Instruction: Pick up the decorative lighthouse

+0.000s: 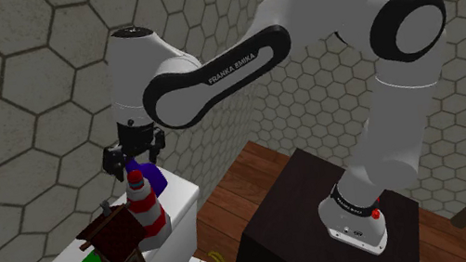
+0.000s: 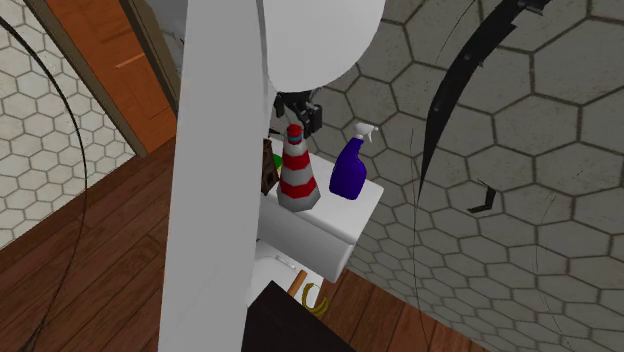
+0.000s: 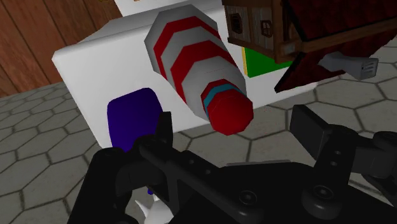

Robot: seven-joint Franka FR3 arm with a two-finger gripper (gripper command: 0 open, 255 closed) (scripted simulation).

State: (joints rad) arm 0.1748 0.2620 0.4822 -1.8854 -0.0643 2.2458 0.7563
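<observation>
Claw [image 1: 135, 158] hovers, fingers spread wide, gripping nothing. The lighthouse [image 1: 146, 208] stands upright directly beneath it, its red cap [image 3: 229, 114] just under the fingertips. A blue bottle [image 1: 155, 177] sits just beside the claw, and a birdhouse [image 1: 114, 243] is lower down, past the lighthouse. The smart play is to drop straight down, stay centred on the taper, keep clear of the bottle, and pinch the striped body below the cap.

Shoulder view high, beside stand [image 1: 299, 202]; second behind arm [image 2: 225, 200] (lighthouse [image 1: 146, 206] shared)
</observation>
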